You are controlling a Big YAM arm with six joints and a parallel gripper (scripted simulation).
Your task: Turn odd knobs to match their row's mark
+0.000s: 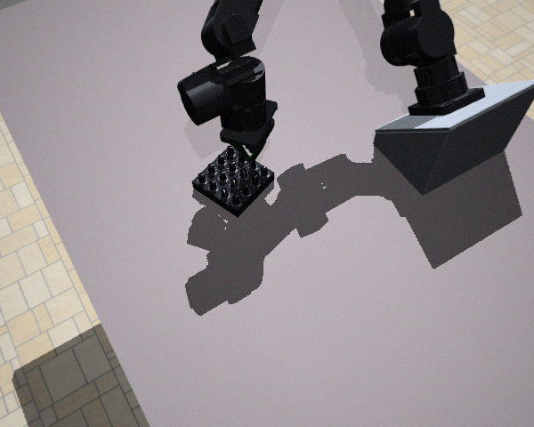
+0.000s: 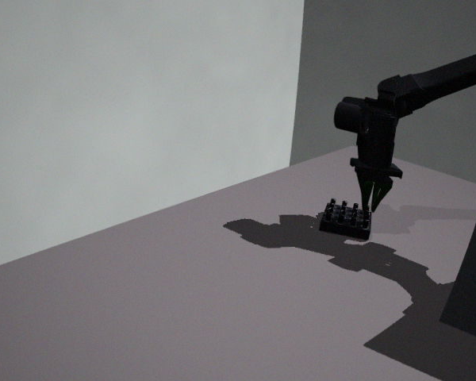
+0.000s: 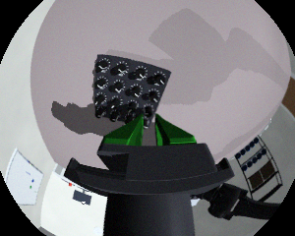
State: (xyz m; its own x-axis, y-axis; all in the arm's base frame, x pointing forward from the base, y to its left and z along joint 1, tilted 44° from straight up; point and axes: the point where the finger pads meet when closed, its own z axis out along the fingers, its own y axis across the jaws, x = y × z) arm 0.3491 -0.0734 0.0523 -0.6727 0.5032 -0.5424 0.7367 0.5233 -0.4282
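Observation:
The black knob box (image 1: 255, 194) (image 2: 344, 230) (image 3: 130, 64) stands on the table, with its knobs in four rows upright on top. White marks ring the knobs; short white lines show on some knobs, but most are too small to read. The socket is not seen. My gripper (image 1: 252, 159) (image 2: 369, 210) (image 3: 148, 117) points down with its green fingers a narrow gap apart. Its tips are low at one edge of the box, close to knob height. In the wrist view a corner knob (image 3: 147, 123) shows in the gap between the fingers; I cannot tell whether they touch it.
The grey slanted pedestal (image 1: 469, 151) (image 2: 468, 286) carries the arm's base, to the right of the box in the top and exterior views. The arm's shadow falls across the table (image 1: 350, 298) (image 2: 189, 295) beside the box. Neighbouring knobs stand close to the fingertips.

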